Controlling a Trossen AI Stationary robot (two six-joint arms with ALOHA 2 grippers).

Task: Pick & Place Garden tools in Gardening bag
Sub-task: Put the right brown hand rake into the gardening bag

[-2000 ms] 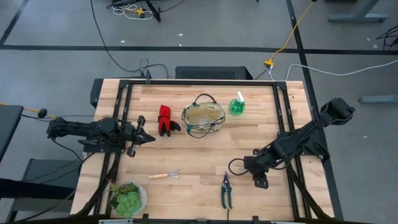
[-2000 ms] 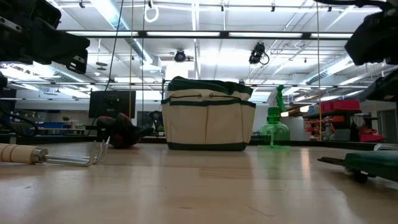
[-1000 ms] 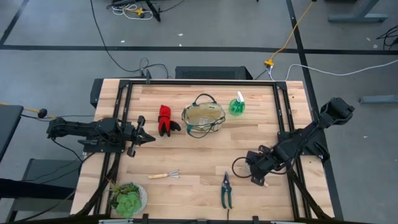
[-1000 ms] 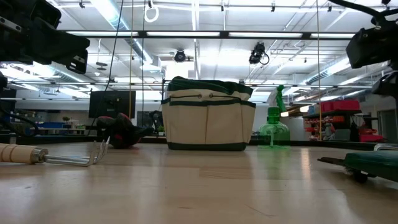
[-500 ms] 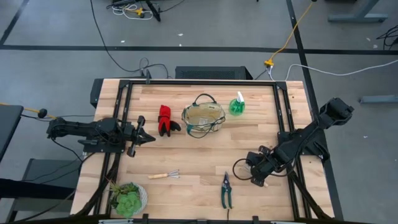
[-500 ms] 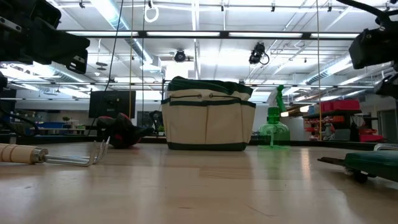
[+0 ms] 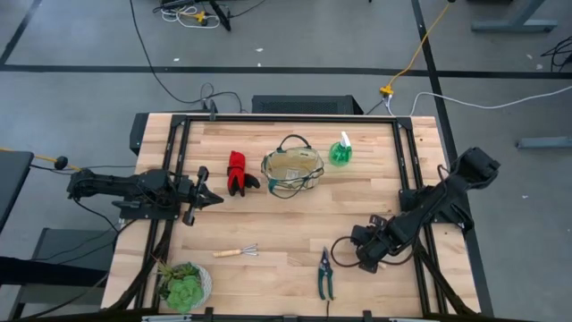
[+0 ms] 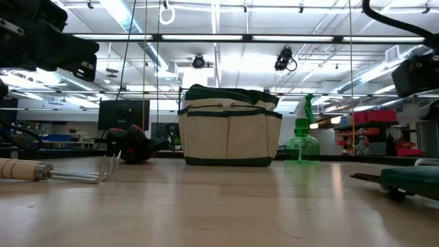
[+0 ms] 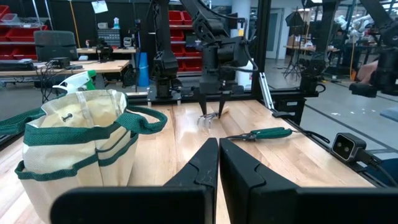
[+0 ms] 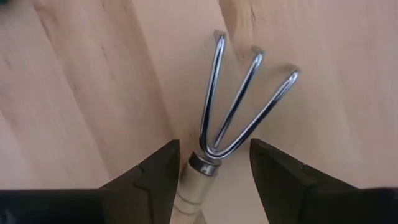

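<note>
My right gripper [image 10: 214,149] points down, open, over the table's near right part [image 7: 362,257]. Its fingers stand on either side of a small rake [image 10: 242,106], at the neck where three chrome prongs meet the wooden handle, without touching it. A second wooden-handled rake [image 7: 237,252] lies near the front left, and the green-handled shears [image 7: 325,273] lie near the front edge. The tan gardening bag [image 7: 291,172] stands upright at mid-table. Red-and-black gloves [image 7: 238,173] lie to its left and the green spray bottle [image 7: 340,152] stands to its right. My left gripper [image 7: 214,199] waits shut at the left edge.
A green succulent in a pale pot [image 7: 183,284] stands at the near left corner. A dark frame rail [image 7: 409,192] runs along the table's right side beside my right arm. Bare wood lies between the bag and the tools along the front edge.
My right gripper has sunk toward the table and shifted a little toward the near edge and the left, still open and pointing down. The tools, the bag and my left arm have kept still.
</note>
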